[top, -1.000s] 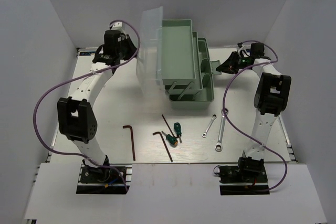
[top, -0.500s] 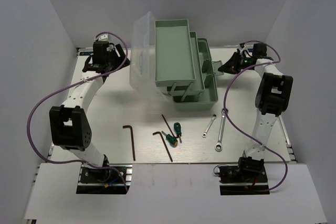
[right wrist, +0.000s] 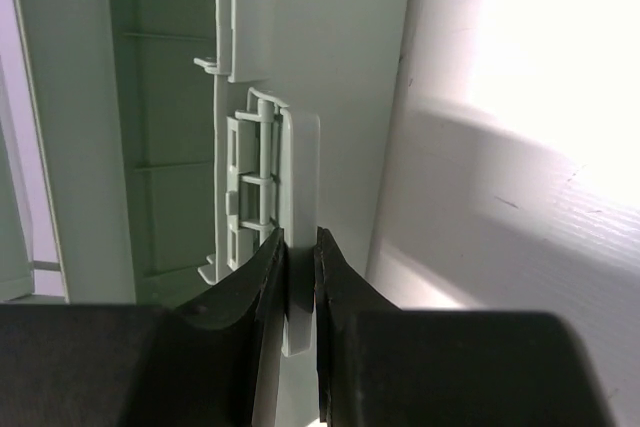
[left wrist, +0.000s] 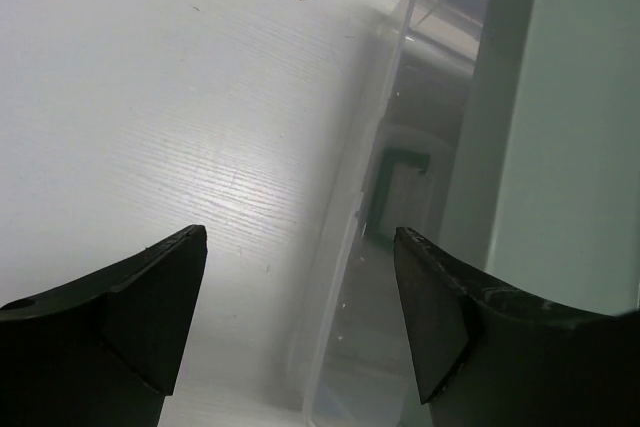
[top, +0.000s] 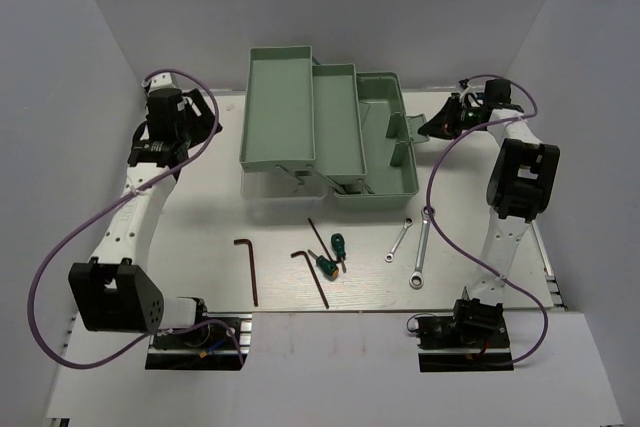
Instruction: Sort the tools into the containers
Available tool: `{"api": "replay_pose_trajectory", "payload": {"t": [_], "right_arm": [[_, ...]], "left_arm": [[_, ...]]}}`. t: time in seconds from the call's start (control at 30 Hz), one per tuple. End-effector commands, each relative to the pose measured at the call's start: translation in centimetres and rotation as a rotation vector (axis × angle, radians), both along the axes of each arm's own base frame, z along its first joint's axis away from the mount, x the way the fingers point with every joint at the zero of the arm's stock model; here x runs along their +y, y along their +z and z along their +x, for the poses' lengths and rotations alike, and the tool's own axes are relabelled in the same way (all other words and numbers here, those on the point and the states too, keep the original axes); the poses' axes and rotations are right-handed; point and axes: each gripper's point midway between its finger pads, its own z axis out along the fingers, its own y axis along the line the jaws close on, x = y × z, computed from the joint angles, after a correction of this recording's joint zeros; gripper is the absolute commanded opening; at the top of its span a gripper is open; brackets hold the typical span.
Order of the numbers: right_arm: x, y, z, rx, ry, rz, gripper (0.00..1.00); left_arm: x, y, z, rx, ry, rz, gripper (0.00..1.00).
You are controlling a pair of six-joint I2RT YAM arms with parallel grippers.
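Top view: the pale-green plastic fold-out toolbox (top: 330, 132) is seen fanned open at the far middle of the white bench (top: 200, 227). The small hand tools (top: 340, 244) are laid loose in front of it, outside every tray.

Left wrist view: the left claw (left wrist: 300, 287) is held apart and empty over the translucent lid (left wrist: 420, 67).

Right wrist view: the right claw (right wrist: 298, 267) is clamped on a thin pale-green flange (right wrist: 300, 187) of the toolbox.

Three trays (top: 280, 112), two wrenches (top: 422, 247), two screwdrivers (top: 340, 244), two hex keys (top: 252, 269), one rod (top: 315, 232).
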Motion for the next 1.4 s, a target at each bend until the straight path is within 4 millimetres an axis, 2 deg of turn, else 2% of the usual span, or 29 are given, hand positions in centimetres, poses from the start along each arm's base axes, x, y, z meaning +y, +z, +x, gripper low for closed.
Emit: {"api": "replay_pose_trajectory", "payload": {"t": [0.0,0.03,0.07,0.1,0.17,0.2,0.23,0.33,0.37,0.4,0.43,0.47,0.5,0.53,0.57,0.6,0.63,0.67,0.7,0.73,0.77,0.8,0.83,0.9,0.97,1.0,1.2,1.33,1.37], "right_arm": [[-1.5,1.5,1.5,-0.095,-0.011,-0.057,0.0],[-1.5,1.8,1.7,-0.109,-0.006,-0.066,0.0],[-1.7,1.9,1.7,-0.111,-0.012,-0.077,0.08],[-1.9,2.0,1.6,-0.114,-0.011,-0.081,0.42],[-2.3,3.5,1.6,-0.149,-0.015,-0.111,0.7],[-2.5,3.5,1.4,-0.147,-0.02,-0.125,0.9],[-2.8,5.4,1.1,-0.203,-0.014,-0.158,0.9],[-4.0,6.4,0.4,-0.238,-0.04,-0.268,0.9],[-4.9,8.0,0.0,-0.285,-0.063,-0.351,0.9],[-6.0,7.8,-0.4,-0.289,-0.077,-0.43,0.9],[-6.2,6.1,-1.8,-0.248,-0.074,-0.454,0.9],[-6.6,8.4,-2.9,-0.313,-0.079,-0.516,0.9],[-7.0,8.2,-3.8,-0.309,-0.077,-0.539,0.9],[-6.7,5.1,-6.6,-0.214,-0.041,-0.538,0.9],[-6.8,7.3,-8.9,-0.27,-0.002,-0.593,0.9],[-6.5,3.8,-12.1,-0.163,0.032,-0.606,0.88],[-6.2,4.7,-14.0,-0.184,0.037,-0.634,0.76],[-6.1,4.3,-15.3,-0.191,0.06,-0.667,0.68],[-6.0,1.9,-18.5,-0.13,0.068,-0.696,0.54],[-5.1,2.7,-19.8,-0.155,0.083,-0.718,0.27],[-5.4,2.2,-20.8,-0.128,0.077,-0.749,0.17],[-5.3,1.8,-22.7,-0.105,0.051,-0.756,0.14],[-4.8,1.2,-23.6,-0.08,0.058,-0.753,0.16],[-3.8,-0.8,-26.4,-0.016,0.098,-0.726,0.36],[-2.3,-1.6,-27.5,0.007,0.126,-0.695,0.49],[-1.8,-3.0,-28.5,0.047,0.142,-0.691,0.55],[0.1,-6.2,-29.4,0.075,0.165,-0.715,0.89],[0.5,-7.4,-28.8,0.069,0.162,-0.763,0.89],[-0.2,-7.7,-28.4,0.076,0.139,-0.818,0.91]], "left_arm": [[0.6,0.2,-1.7,-0.003,0.019,0.003,0.86],[0.3,0.5,-1.9,-0.016,0.0,-0.008,0.86],[0.0,0.2,-2.3,-0.019,-0.012,-0.015,0.87],[-0.2,1.3,-2.8,-0.057,-0.031,-0.016,0.87],[-1.2,1.8,-3.3,-0.09,-0.104,-0.018,0.89],[-2.1,3.1,-4.0,-0.126,-0.151,-0.021,0.92],[-2.6,3.4,-4.4,-0.142,-0.184,0.001,0.92],[-4.3,4.5,-6.0,-0.187,-0.294,-0.014,0.92],[-4.7,5.2,-6.9,-0.216,-0.333,-0.005,0.92],[-5.5,5.9,-7.6,-0.238,-0.38,-0.021,0.92],[-6.0,6.6,-8.2,-0.258,-0.418,-0.02,0.88],[-6.6,6.7,-8.7,-0.267,-0.457,-0.025,0.84],[-7.5,6.9,-10.1,-0.266,-0.519,-0.038,0.76],[-8.2,6.5,-10.8,-0.255,-0.56,-0.042,0.52],[-8.6,6.4,-11.4,-0.247,-0.585,-0.054,0.4],[-9.3,4.9,-12.3,-0.189,-0.627,-0.073,0.29],[-9.4,3.8,-13.0,-0.154,-0.638,-0.087,0.14],[-9.4,3.0,-13.6,-0.122,-0.637,-0.095,0.13],[-9.1,1.3,-14.3,-0.052,-0.622,-0.105,0.12],[-9.4,-0.2,-15.2,-0.011,-0.624,-0.124,0.17],[-9.1,-1.1,-15.6,0.017,-0.611,-0.123,0.21],[-8.5,-2.7,-16.2,0.082,-0.567,-0.127,0.26],[-8.4,-3.8,-16.8,0.11,-0.565,-0.133,0.34],[-8.4,-5.1,-17.6,0.151,-0.563,-0.134,0.44],[-8.9,-6.3,-18.4,0.181,-0.584,-0.159,0.56],[-8.9,-7.0,-18.6,0.2,-0.582,-0.162,0.59],[-10.6,-7.4,-20.3,0.203,-0.672,-0.194,0.63],[-11.5,-6.8,-20.7,0.172,-0.719,-0.204,0.63],[-11.9,-6.6,-20.7,0.161,-0.74,-0.206,0.64]]}}
